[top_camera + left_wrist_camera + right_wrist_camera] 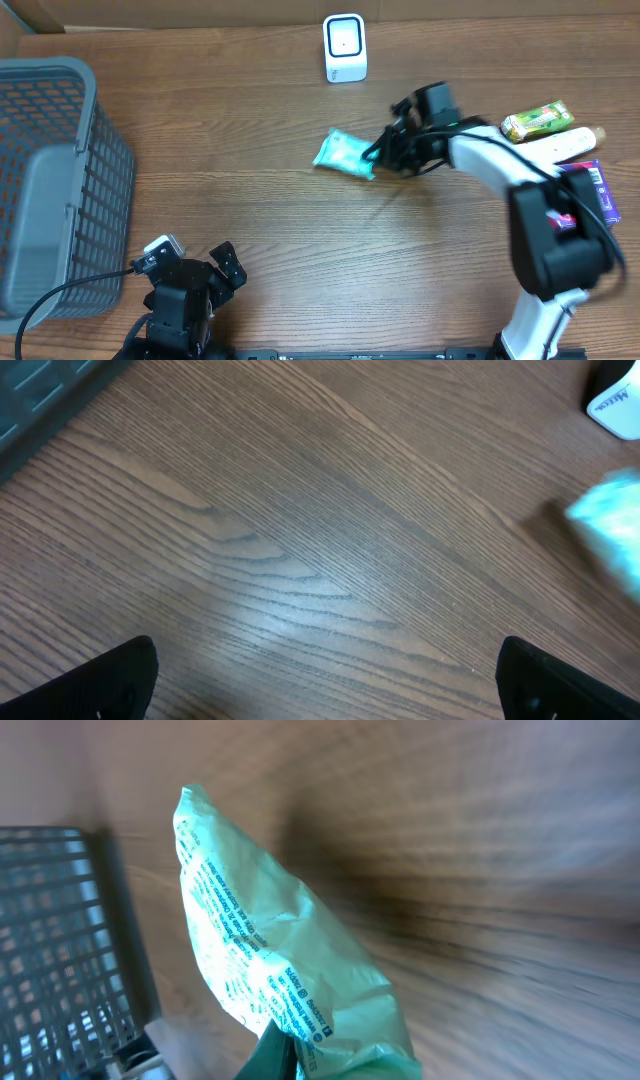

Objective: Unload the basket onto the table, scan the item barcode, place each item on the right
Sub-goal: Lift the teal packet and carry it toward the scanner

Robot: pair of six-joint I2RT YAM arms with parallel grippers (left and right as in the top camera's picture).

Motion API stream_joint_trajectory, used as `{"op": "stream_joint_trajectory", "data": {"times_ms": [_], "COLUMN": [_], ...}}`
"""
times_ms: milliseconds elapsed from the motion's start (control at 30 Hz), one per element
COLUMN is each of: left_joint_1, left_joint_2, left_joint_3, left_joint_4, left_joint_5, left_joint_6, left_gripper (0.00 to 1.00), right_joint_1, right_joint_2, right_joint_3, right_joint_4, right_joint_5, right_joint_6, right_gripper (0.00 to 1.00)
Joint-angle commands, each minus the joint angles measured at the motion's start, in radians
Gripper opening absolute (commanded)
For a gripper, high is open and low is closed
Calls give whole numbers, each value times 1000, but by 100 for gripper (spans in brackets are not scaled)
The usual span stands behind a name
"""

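Nearest, the left gripper [325,680] stood spread wide over the wood. At mid-table the right gripper [385,155] pinched the one teal packet [343,153] by its edge. One grey basket [105,190] sat left, and three more products lay right. Farthest stood one white scanner [345,47].
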Motion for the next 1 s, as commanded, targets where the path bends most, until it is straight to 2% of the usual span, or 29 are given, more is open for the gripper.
{"op": "stream_joint_trajectory", "data": {"times_ms": [0,67,200,533,667,833,967], "left_joint_1": [2,2,2,2,2,2,2], "left_joint_2": [-6,-6,-6,-6,-6,-6,-6], "left_joint_3": [-7,-7,-7,-7,-7,-7,-7], "left_joint_4": [2,2,2,2,2,2,3], "left_joint_5": [-3,-3,-3,-3,-3,-3,-3], "left_joint_6": [-10,-10,-10,-10,-10,-10,-10], "left_gripper": [99,100,100,99,99,100,99], "right_joint_1": [-42,-67,-100,-101,-77,24,102], "right_joint_2": [-191,-262,-368,-426,-426,-396,-360], "right_joint_3": [11,11,31,135,164,239,259], "right_joint_4": [-29,-76,-159,-284,-289,-279,-126], "right_joint_5": [-49,-50,-45,-5,273,778,1108], "right_joint_6": [-199,-256,-278,-286,-225,-219,-272], "right_gripper": [4,4,4,4,4,4,4]}}
